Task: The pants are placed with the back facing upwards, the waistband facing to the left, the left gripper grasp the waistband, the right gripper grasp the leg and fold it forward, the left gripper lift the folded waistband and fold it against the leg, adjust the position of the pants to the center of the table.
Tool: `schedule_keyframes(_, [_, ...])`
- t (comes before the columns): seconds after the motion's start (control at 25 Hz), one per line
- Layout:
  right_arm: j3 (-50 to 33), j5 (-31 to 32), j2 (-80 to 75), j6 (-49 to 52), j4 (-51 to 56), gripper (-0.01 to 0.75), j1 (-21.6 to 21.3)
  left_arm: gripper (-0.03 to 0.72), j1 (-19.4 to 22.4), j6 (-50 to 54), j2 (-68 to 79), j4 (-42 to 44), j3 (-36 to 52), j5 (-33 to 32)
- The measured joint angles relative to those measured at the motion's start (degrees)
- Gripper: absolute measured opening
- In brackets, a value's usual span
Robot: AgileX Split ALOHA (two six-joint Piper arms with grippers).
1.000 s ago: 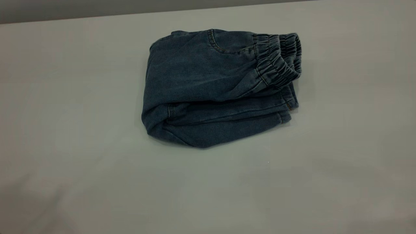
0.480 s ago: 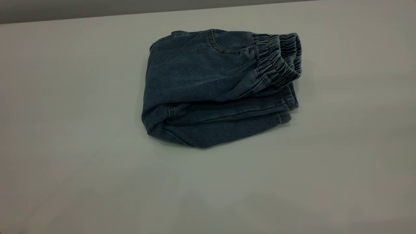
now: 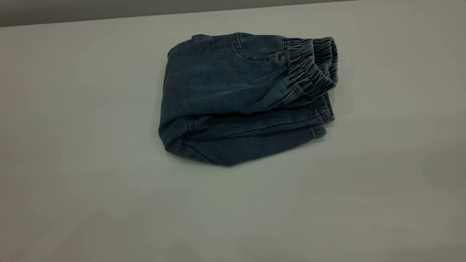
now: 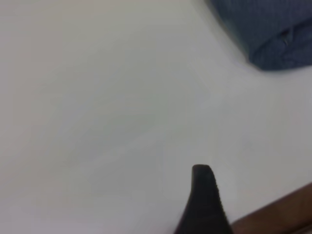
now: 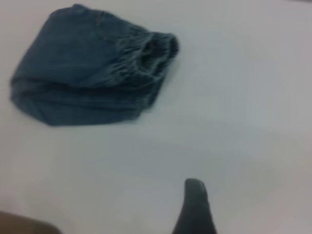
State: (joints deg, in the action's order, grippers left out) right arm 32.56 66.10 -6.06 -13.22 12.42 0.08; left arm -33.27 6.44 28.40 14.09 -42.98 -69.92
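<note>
The pants lie folded into a compact blue denim bundle on the table, toward its far side. The ruffled waistband sits on top at the bundle's right end, over the stacked leg hems. Which layer is the leg I cannot tell. Neither arm shows in the exterior view. In the left wrist view a dark part of my left gripper hovers over bare table, well away from the pants. My right gripper is likewise over bare table, apart from the pants and waistband.
A darker strip runs behind the table's far edge. A brown border lies close by the left gripper, and another brown patch shows in the right wrist view. White tabletop surrounds the pants on all sides.
The pants have not moved. Only faint shadows on the near part of the table have shifted.
</note>
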Motion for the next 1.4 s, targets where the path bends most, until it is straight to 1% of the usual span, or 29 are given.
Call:
schedule_keyframes(0.16, [-0.93,-0.54,4.07,1.69,-2.42,0.465,0.00,0.486,0.00,0.00,-1.35,-1.47,2.08,-0.08])
schedule_keyframes(0.28, [-1.42,-0.70,4.34,1.69,-2.42,0.465,0.00,0.486,0.00,0.00,-1.79,-1.59,2.84,0.07])
schedule_keyframes(0.4, [-1.42,-1.87,4.34,1.69,-2.42,0.465,0.00,0.486,0.00,0.06,-1.96,-3.83,3.82,0.19])
schedule_keyframes(0.56, [-2.46,-2.18,4.28,1.72,-2.23,0.465,0.00,0.486,0.00,0.06,-3.32,-6.20,5.90,2.25])
schedule_keyframes(0.64, [-2.68,-3.60,4.28,1.86,-1.92,0.465,0.00,0.486,0.00,-0.05,-4.33,-6.54,6.53,2.64])
schedule_keyframes(0.8, [-2.68,-3.45,4.28,2.25,-1.92,0.465,0.00,0.486,0.00,-0.11,-6.64,-8.15,7.76,3.21])
schedule_keyframes(0.92, [-3.03,-3.77,4.28,2.30,-1.77,0.465,0.00,0.486,0.00,-0.26,-8.80,-9.09,9.96,4.84])
schedule_keyframes(1.08, [-3.03,-4.09,4.28,2.30,-1.42,0.465,0.00,0.486,0.00,-3.51,-12.31,-12.06,13.21,5.81])
schedule_keyframes(1.16, [-3.03,-4.09,4.28,2.30,-1.42,0.465,0.00,0.486,0.00,-6.01,-14.16,-14.09,13.96,7.81])
schedule_keyframes(1.24, [-3.03,-4.09,4.28,2.30,-1.42,0.465,0.00,0.486,0.00,-8.59,-15.81,-15.94,14.11,8.31])
schedule_keyframes(1.4, [-3.03,-4.15,4.28,2.30,-1.42,0.465,0.00,0.486,0.00,-9.15,-17.80,-16.11,14.11,8.20])
